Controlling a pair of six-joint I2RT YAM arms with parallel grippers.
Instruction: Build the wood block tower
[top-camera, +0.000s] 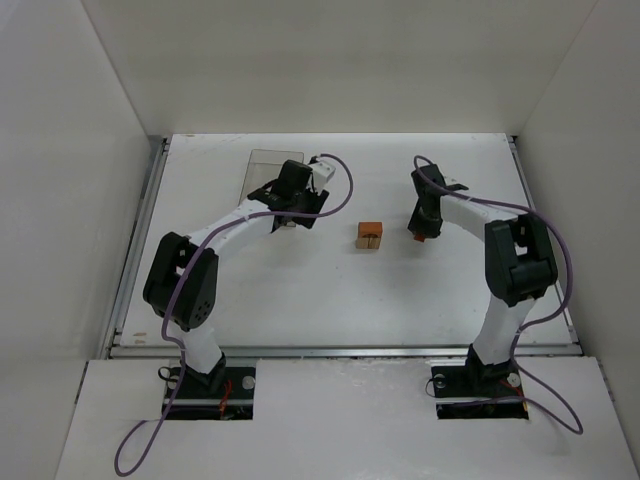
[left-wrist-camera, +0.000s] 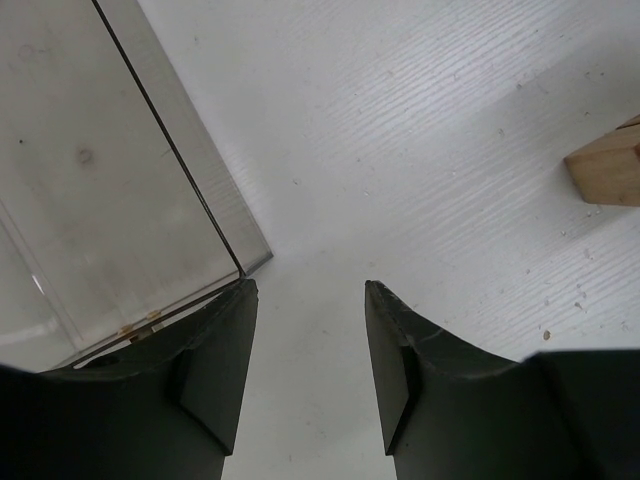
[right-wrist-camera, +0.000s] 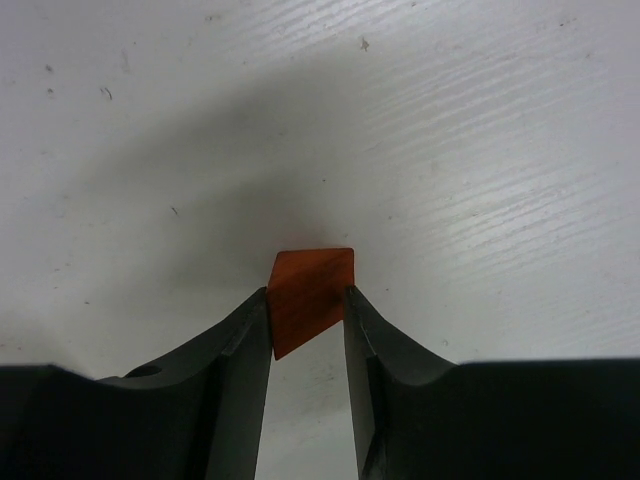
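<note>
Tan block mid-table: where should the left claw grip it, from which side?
Probably from above, closing on its flat left and right faces: the tan block lies flat with both sides free. An orange piece rests on top of it, so grip the lower part.

No readable text, label or number shows anywhere.
</note>
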